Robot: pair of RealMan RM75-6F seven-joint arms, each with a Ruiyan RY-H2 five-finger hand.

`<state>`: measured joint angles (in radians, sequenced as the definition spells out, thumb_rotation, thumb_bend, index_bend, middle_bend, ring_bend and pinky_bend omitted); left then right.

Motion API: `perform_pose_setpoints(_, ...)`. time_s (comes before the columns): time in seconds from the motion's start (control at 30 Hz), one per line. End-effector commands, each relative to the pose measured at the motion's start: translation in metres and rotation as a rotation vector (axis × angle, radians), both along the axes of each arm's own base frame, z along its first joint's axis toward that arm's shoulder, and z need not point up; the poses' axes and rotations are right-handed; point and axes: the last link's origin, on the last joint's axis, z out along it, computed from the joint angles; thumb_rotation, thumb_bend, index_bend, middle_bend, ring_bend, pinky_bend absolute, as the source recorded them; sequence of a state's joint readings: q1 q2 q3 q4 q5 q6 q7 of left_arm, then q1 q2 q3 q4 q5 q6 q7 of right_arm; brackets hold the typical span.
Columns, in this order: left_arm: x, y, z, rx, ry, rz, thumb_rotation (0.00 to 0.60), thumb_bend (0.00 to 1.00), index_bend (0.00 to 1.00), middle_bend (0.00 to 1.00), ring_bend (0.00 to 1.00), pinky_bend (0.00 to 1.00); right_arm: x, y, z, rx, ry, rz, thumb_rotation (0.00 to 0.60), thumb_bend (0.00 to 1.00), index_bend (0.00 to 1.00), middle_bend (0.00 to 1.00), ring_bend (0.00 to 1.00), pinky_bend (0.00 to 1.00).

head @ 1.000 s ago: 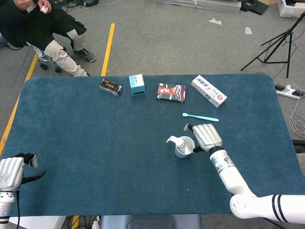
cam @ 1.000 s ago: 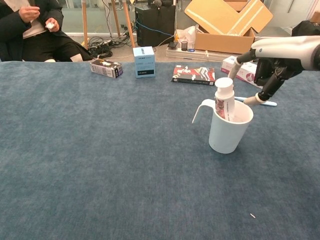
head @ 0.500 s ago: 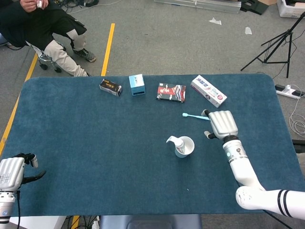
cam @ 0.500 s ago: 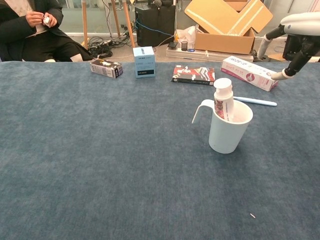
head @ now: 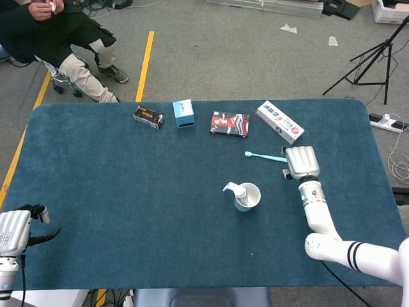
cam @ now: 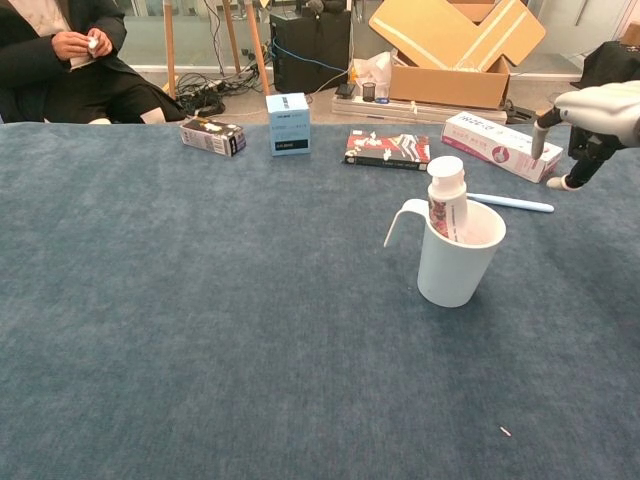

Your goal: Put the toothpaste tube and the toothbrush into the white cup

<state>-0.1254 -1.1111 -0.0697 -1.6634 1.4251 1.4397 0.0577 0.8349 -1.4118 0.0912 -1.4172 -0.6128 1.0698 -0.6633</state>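
The white cup (head: 248,197) (cam: 458,257) stands right of the table's middle, with the toothpaste tube (head: 239,192) (cam: 447,200) upright inside it, cap up. The light-blue toothbrush (head: 264,156) (cam: 510,203) lies flat on the cloth just behind the cup. My right hand (head: 301,162) (cam: 588,118) hovers at the toothbrush's right end, fingers apart and pointing down, holding nothing. My left hand (head: 15,231) hovers at the near left corner of the table, empty, seen only in the head view.
Along the far edge lie a toothpaste box (head: 279,121) (cam: 496,145), a dark red pack (head: 229,123), a light-blue box (head: 183,114) and a black box (head: 148,116). A person (head: 54,32) sits beyond the far left corner. A tripod (head: 370,57) stands off the right.
My right hand left the cup's side and moved back and right to the toothbrush's handle end. The tube stays in the cup. The left hand has not moved.
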Motion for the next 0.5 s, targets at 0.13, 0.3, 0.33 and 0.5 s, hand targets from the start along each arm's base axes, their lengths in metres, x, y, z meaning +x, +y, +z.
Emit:
perform_pose_setpoints(0.13, 0.001, 0.000, 0.001, 0.003, -0.008, -0.002, 0.600, 0.04, 0.66, 0.62, 0.53, 0.63, -0.016, -0.015, -0.030, 0.005, 0.021, -0.025, 0.600, 0.21, 0.39, 1.00, 1.00, 1.00)
perform_pose_setpoints(0.3, 0.002, 0.000, 0.003, 0.007, -0.017, -0.005, 0.600, 0.04, 0.66, 0.62, 0.53, 0.63, -0.023, -0.024, -0.044, 0.002, 0.015, -0.047, 0.600, 0.22, 0.39, 1.00, 1.00, 1.00)
perform_pose_setpoints(0.33, 0.002, 0.000, 0.003, 0.007, -0.019, -0.004, 0.600, 0.04, 0.66, 0.62, 0.53, 0.63, -0.024, -0.025, -0.047, 0.002, 0.017, -0.049, 0.600, 0.22, 0.39, 1.00, 1.00, 1.00)
perform_pose_setpoints(0.5, 0.003, 0.000, 0.006, 0.014, -0.028, -0.005, 0.600, 0.04, 0.66, 0.62, 0.53, 0.63, -0.027, -0.033, -0.059, -0.003, 0.007, -0.060, 0.600, 0.28, 0.39, 1.00, 1.00, 1.00)
